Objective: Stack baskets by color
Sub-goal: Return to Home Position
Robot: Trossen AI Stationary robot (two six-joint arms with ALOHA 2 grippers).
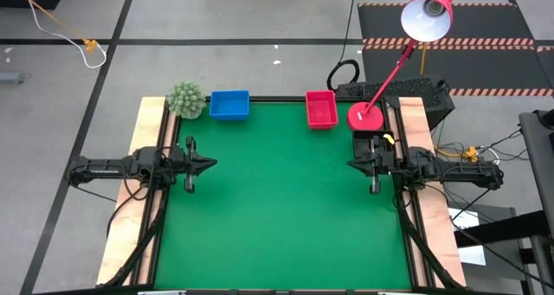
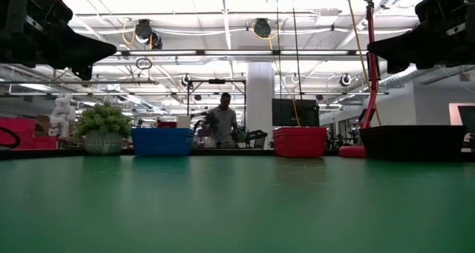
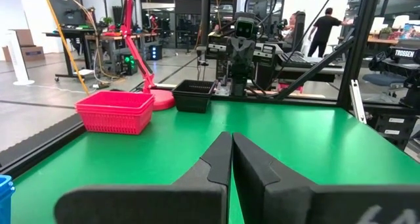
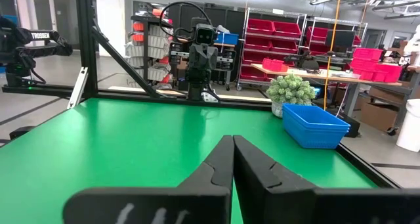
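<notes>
Blue baskets (image 1: pixel 229 105) sit nested on the green table's far edge, left of centre; they also show in the right wrist view (image 4: pixel 314 124). Red-pink baskets (image 1: pixel 321 109) sit nested at the far edge, right of centre (image 3: pixel 115 111). A black basket (image 3: pixel 193 96) (image 2: pixel 412 142) rests on the table at the right side, just beyond and partly under the right gripper. My left gripper (image 1: pixel 210 164) hovers shut at the left edge, pointing level across the table. My right gripper (image 1: pixel 351 163) hovers shut at the right edge, facing it. Neither holds anything.
A red lamp base (image 1: pixel 365 116) stands at the far right beside the red-pink baskets, its arm slanting up to the lamp head (image 1: pixel 428 15). A green fuzzy plant ball (image 1: pixel 185 99) sits at the far left corner. A person (image 2: pixel 223 119) stands in the room beyond.
</notes>
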